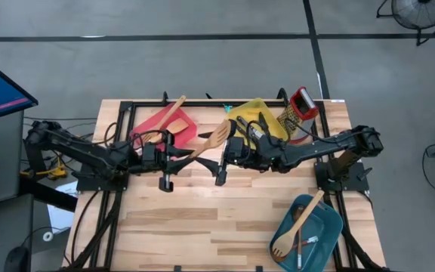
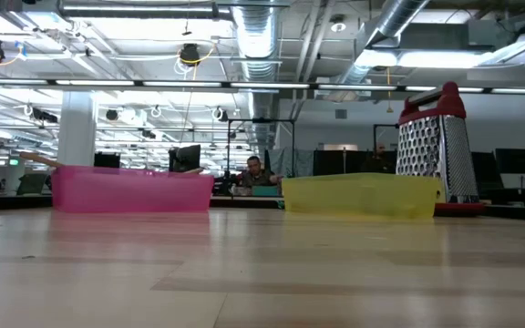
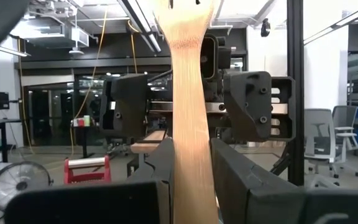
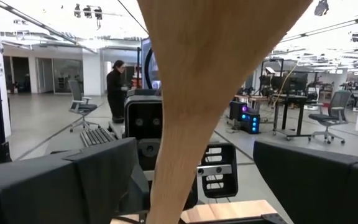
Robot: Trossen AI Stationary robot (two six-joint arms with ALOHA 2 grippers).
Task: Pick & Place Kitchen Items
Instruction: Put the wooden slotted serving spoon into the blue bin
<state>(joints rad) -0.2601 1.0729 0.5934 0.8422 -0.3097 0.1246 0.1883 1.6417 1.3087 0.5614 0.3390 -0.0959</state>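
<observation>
A pale wooden slotted spatula (image 1: 211, 140) hangs in the air over the table's middle, between my two arms, its head toward the far right. My left gripper (image 1: 187, 153) is shut on its handle. My right gripper (image 1: 222, 149) is open. In the right wrist view its two fingers (image 4: 73, 180) stand wide on either side of the spatula's neck (image 4: 179, 155) without touching it. Neither gripper nor the spatula shows in the low view. My left gripper pinches the spatula's handle (image 3: 194, 155) between its two fingers (image 3: 229, 171), at the handle's free end. The fingers come level from the table's left and lie along the handle. The spatula sticks out ahead of them toward my right gripper, lifted clear of the table.
A red tray (image 1: 151, 123) with a wooden spatula (image 1: 172, 112) stands far left of centre. A yellow tray (image 1: 257, 113) and a steel grater with a red top (image 1: 299, 106) stand far right. A teal tray (image 1: 319, 234) at the near right holds a wooden utensil and a knife.
</observation>
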